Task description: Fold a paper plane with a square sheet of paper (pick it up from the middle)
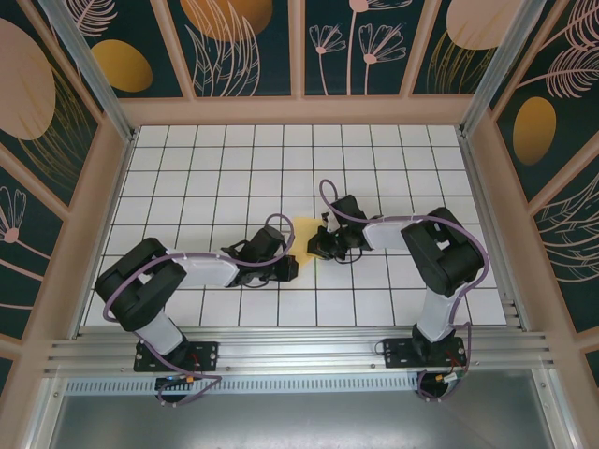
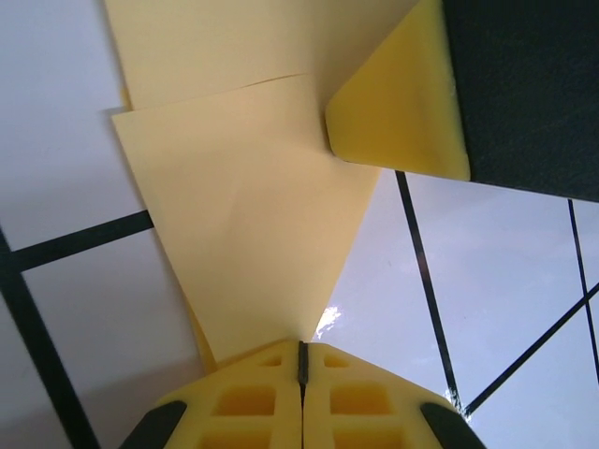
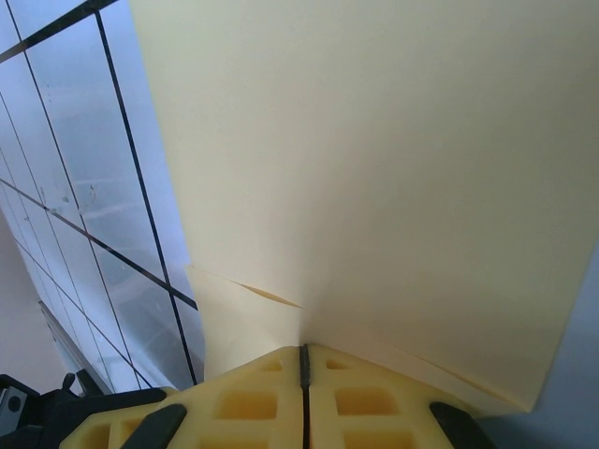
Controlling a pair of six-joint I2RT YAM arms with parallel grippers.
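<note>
Both arms' jaws pinch the yellow paper [image 1: 304, 227] at opposite edges, with open tiles [image 1: 234, 159] all around.

No words, numbers, brands or signs can be read anywhere. The square sheet of paper [image 2: 253, 215] is plain yellow, the bench [image 1: 187, 150] carries only black grid lines, and the wall panels [image 1: 243, 42] carry drawn leaves and flowers without any lettering.

White grid-tiled table [image 1: 234, 168]; dark floral wall panels [image 1: 243, 47]; aluminium rail [image 1: 299, 351] along front
</note>
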